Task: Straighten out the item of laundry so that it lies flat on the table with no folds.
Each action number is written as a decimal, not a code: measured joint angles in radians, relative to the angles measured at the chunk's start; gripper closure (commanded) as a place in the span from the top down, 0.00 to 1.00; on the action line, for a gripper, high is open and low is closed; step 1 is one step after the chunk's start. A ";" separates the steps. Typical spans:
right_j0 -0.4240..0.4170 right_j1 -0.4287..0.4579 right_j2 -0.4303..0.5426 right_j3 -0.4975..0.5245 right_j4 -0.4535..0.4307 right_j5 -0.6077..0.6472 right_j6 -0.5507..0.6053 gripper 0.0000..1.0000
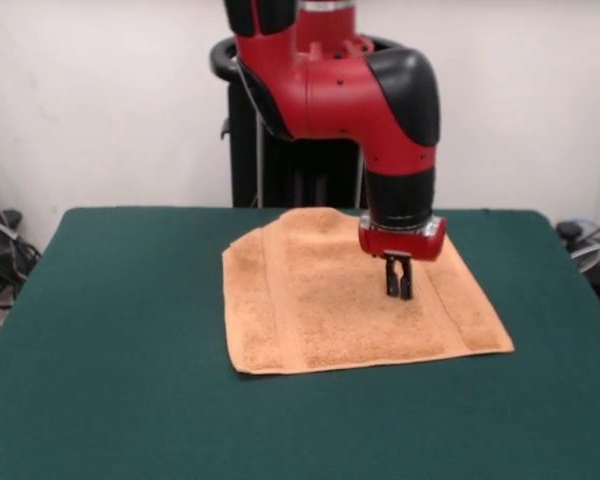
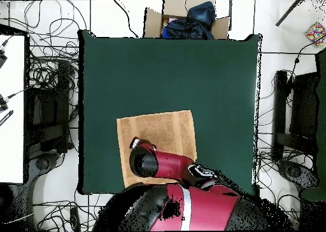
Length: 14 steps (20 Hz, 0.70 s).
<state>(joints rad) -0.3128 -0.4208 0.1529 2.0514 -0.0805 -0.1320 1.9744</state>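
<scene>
Front view: towel (image 1: 330,300) lies nearly square, bands running near-to-far.

Orange-tan square terry-cloth towel (image 1: 350,300) with nubbly looped pile and flatter woven bands, dark green matt felt-like table (image 1: 110,330), glossy red and black plastic arm shell (image 1: 340,85).

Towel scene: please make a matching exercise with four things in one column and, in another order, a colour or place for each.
Things:
1. towel
2. table
3. gripper
4. cardboard box

Descriptions:
A. dark green
B. above the towel's middle
C. beyond the table's edge, in the overhead view
D. orange-tan

Pairs: 1-D, 2-A, 3-B, 4-C
</scene>
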 measured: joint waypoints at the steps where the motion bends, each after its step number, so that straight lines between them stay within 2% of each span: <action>1: 0.000 0.001 0.003 0.000 0.000 -0.004 0.000 0.00; 14: 0.020 0.023 0.094 0.007 0.058 -0.117 0.000 0.00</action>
<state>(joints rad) -0.2931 -0.3979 0.2471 2.0581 -0.0225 -0.2485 1.9747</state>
